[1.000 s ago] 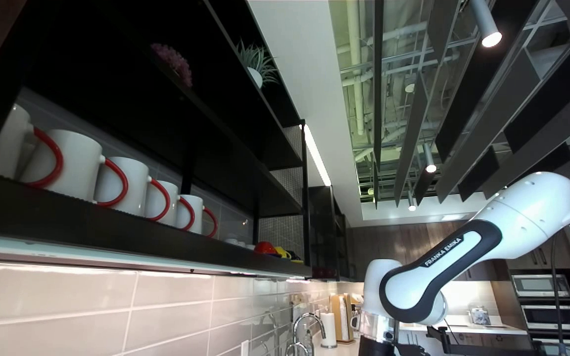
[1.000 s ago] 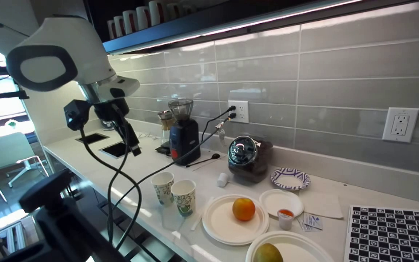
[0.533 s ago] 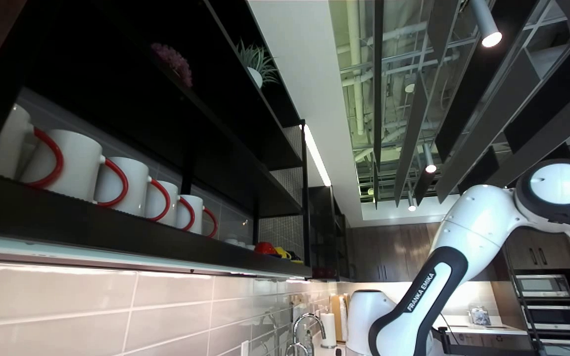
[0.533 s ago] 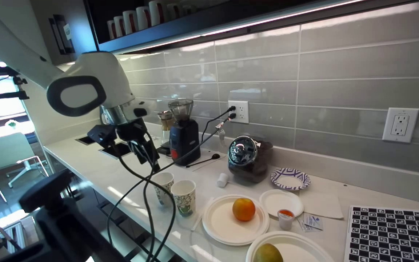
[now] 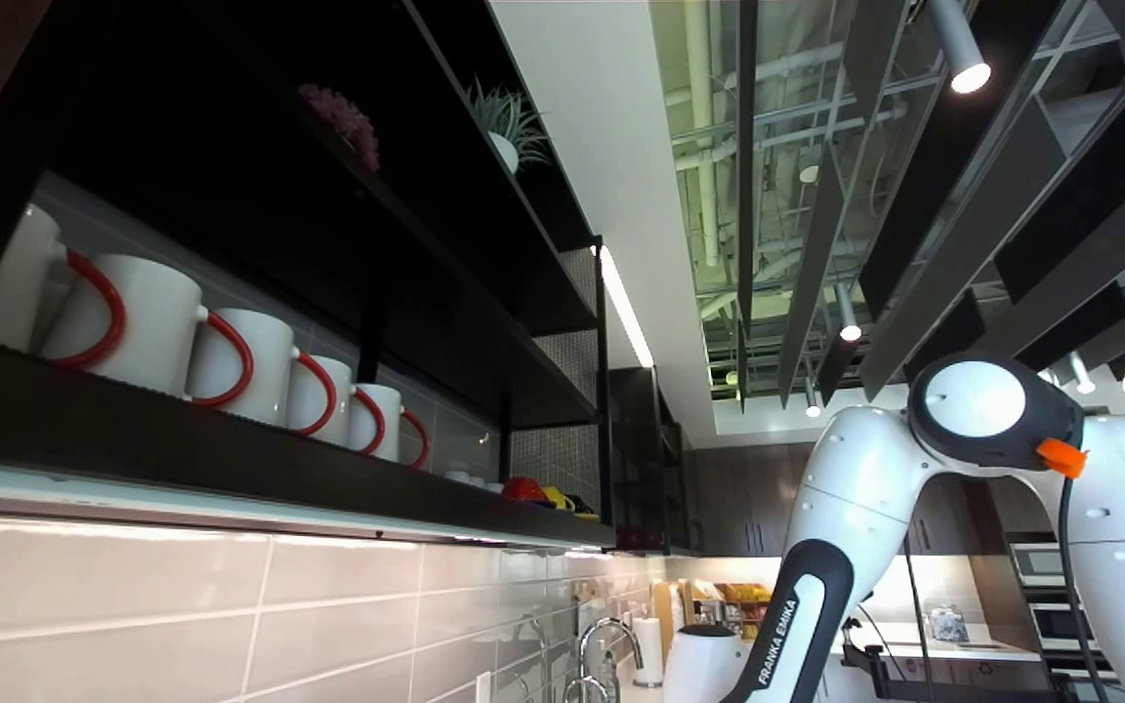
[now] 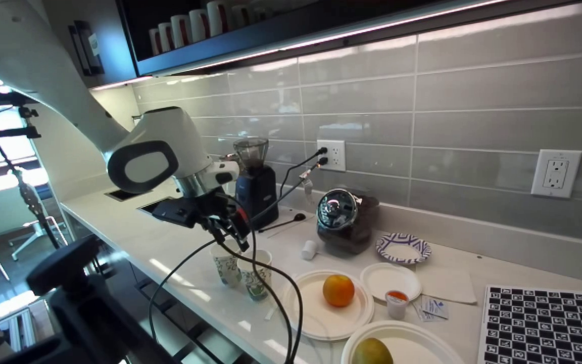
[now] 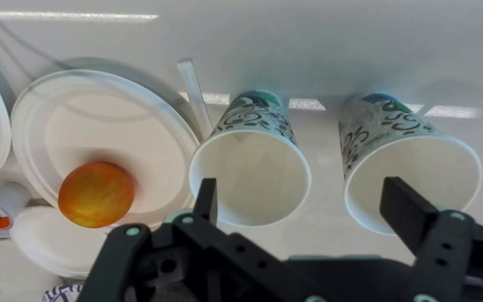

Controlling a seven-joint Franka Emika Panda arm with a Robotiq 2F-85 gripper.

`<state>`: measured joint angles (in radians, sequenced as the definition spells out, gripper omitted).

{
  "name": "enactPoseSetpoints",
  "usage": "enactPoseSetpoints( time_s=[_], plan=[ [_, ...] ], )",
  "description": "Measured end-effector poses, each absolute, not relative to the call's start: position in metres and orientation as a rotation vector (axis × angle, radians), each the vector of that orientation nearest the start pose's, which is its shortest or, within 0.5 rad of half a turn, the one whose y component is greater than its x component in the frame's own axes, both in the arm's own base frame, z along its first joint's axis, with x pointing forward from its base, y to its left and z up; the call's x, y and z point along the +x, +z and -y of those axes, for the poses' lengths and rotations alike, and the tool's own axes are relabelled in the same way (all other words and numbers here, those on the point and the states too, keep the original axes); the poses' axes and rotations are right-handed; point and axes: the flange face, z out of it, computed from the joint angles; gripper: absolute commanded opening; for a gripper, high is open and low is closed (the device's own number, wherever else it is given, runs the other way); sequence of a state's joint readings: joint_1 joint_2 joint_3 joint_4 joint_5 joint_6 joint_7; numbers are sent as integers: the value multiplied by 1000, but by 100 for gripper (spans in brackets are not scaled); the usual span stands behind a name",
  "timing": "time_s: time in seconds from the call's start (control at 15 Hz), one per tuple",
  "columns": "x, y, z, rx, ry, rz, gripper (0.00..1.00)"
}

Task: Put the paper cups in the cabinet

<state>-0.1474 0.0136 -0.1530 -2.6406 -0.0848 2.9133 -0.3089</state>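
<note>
Down it comes! Since a second ago the arm (image 6: 53, 71) has dropped and swung toward the middle of the frame in an exterior view, bringing the gripper (image 7: 301, 193) from left of centre to close by the paper cups (image 7: 256, 117). And what a pose: the arm slants in from the upper left, bends at the wrist (image 6: 170, 129), and the gripper angles down and to the right, in front of the coffee grinder (image 6: 254, 187). In an exterior view the elbow (image 5: 973, 398) rides high at the right, the forearm (image 5: 841, 493) running steeply down to the lower edge, where the frame cuts it off.

The fingers (image 7: 206, 199)? Wide apart! In the wrist view one tip covers part of the rim of the centre cup, the other part of the mouth of the cup at right; whether they touch, I can't tell. In an exterior view both cups stand upright on the counter (image 6: 124, 227), just left of centre in the lower half, a plate (image 6: 316, 323) bearing an orange fruit (image 6: 339, 290) beside them. And the cabinet (image 5: 279, 464) fills the left of the frame, white mugs (image 5: 162, 332) with red handles lined along its lower shelf.
</note>
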Motion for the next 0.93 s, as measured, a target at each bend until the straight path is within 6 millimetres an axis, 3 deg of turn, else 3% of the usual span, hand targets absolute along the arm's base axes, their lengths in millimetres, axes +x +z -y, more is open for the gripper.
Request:
enactPoseSetpoints(
  time_s=[0.2,0.47,0.93],
  plan=[
    [442,253,118,-3178,-394,93,100],
    [448,251,101,-3098,-430,22,100],
    [448,246,114,-3097,-457,16,100]
  ],
)
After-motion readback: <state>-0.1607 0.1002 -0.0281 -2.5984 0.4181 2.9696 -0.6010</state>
